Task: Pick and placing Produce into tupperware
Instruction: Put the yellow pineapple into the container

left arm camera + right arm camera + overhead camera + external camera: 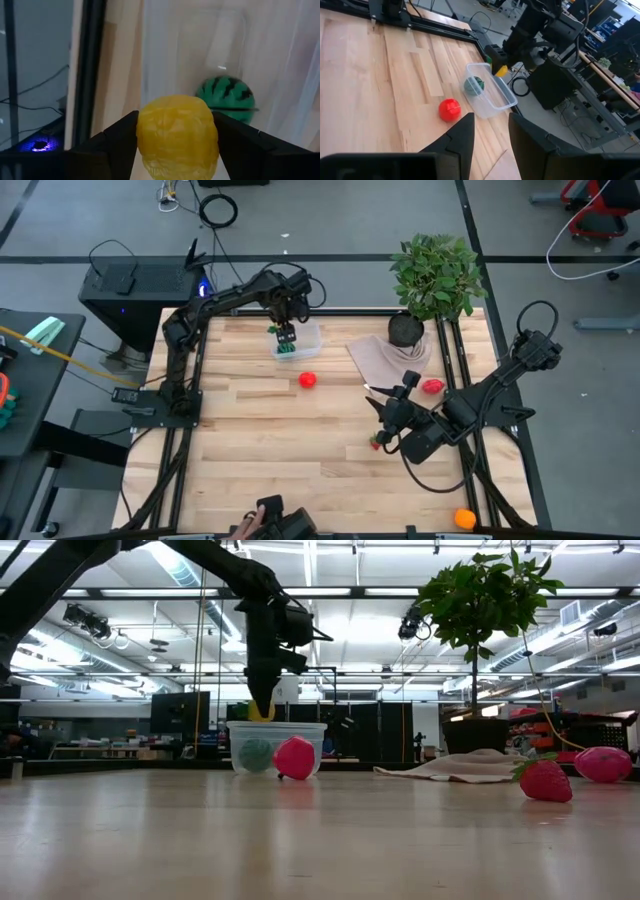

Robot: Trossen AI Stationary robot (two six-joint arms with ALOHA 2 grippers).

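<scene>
Left wrist view showed the left gripper (177, 145) with its jaws clamped on a lumpy, waxy yellow piece (177, 135), held over the tub (235, 40). The tub was clear thin plastic, rectangular with rounded corners, and a dark-green striped ball (227, 97) lay inside it on the floor. In the high view the tub (308, 335) sat near the far edge of the pale plank bench (260, 440), the left gripper (286, 342) directly above it. A smooth red round piece (308, 380) rested just in front of the tub on open wood. The right gripper (380, 408) hung high near the bench's right side, its jaws a little apart and gripping nothing, beside a rumpled beige cloth (385, 358). A glossy red piece (432, 387) lay by the cloth's edge, a tiny strawberry (376, 443) under the right arm, and an orange piece (464, 519) at the near right corner. The bench's middle and left lay bare.
</scene>
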